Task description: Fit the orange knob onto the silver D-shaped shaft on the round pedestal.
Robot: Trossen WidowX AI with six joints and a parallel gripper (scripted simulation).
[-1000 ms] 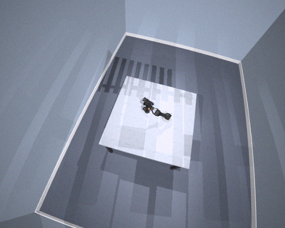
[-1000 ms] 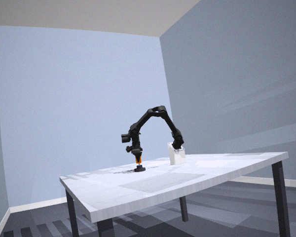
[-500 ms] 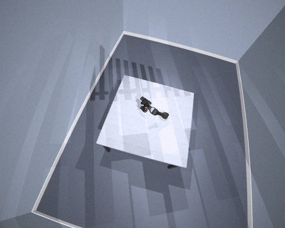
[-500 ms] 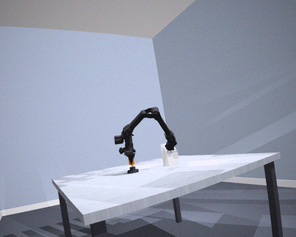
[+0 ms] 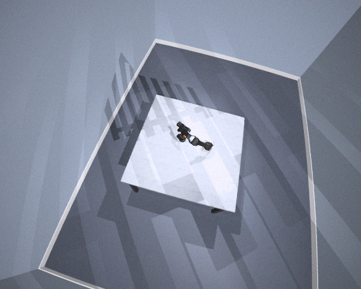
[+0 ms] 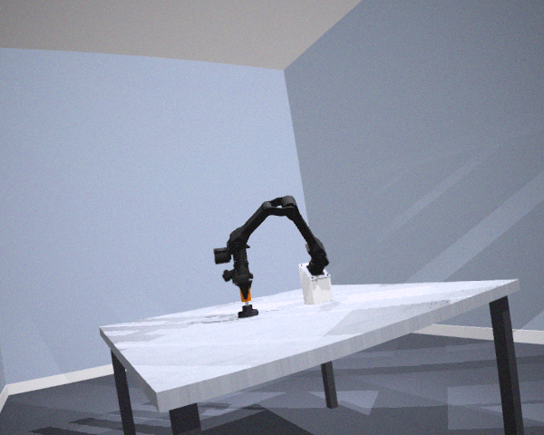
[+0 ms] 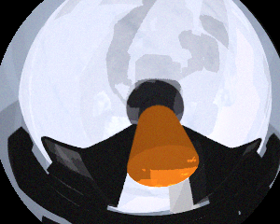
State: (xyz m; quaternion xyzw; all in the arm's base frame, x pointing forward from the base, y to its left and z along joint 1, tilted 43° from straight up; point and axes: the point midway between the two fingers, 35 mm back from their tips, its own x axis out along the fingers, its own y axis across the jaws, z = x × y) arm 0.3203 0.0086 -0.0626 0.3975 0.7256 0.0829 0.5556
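Note:
The orange knob (image 5: 183, 136) (image 6: 248, 294) (image 7: 161, 135) is upright between the fingers of my gripper (image 6: 246, 291) (image 7: 158, 129), which is shut on it. The black round pedestal (image 6: 247, 312) (image 7: 151, 94) stands on the table directly below the knob. In the exterior view a short light piece of the shaft (image 6: 247, 303) shows between the knob's bottom and the pedestal, so the knob is above the pedestal, not down on it. Whether the shaft's tip is inside the hole cannot be seen. The hole and both flat sides are hidden.
The white table (image 5: 174, 168) (image 6: 207, 355) carries the arm's white base block (image 6: 316, 290), to the right of the pedestal in the exterior view. The arm (image 5: 194, 140) (image 6: 276, 207) arches from that block to above the pedestal. Shadows streak the table top.

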